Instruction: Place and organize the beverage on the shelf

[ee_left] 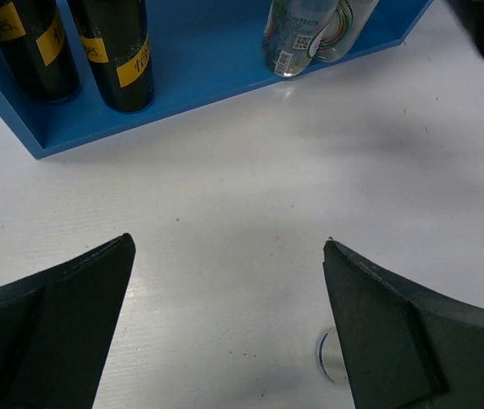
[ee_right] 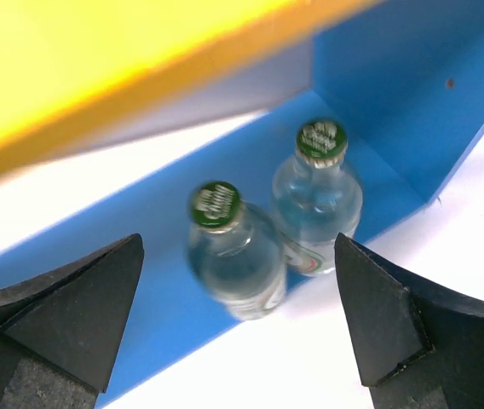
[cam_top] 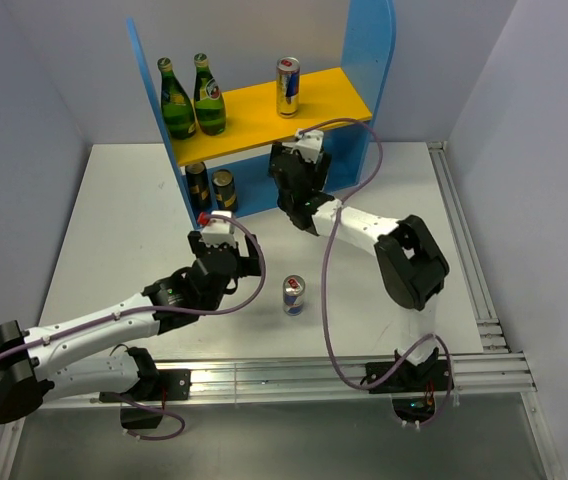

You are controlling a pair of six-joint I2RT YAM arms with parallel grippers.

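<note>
The shelf point(cam_top: 364, 60) has blue side panels and a yellow upper board point(cam_top: 254, 115). One blue-and-silver can point(cam_top: 287, 87) stands on the upper board. Another point(cam_top: 294, 294) stands on the table, its rim just showing in the left wrist view point(ee_left: 323, 354). Two dark cans point(cam_top: 211, 186) stand on the lower level at the left point(ee_left: 110, 51). Two clear bottles with green caps point(ee_right: 229, 256) point(ee_right: 319, 200) stand on the lower blue board at the right. My right gripper point(cam_top: 286, 170) point(ee_right: 238, 239) is open in front of them. My left gripper point(cam_top: 236, 262) point(ee_left: 229, 241) is open and empty over the table.
Two tall green bottles point(cam_top: 192, 98) stand on the left of the upper board. White walls close in the table at the back and sides. A metal rail point(cam_top: 464, 260) runs along the right edge and another along the front.
</note>
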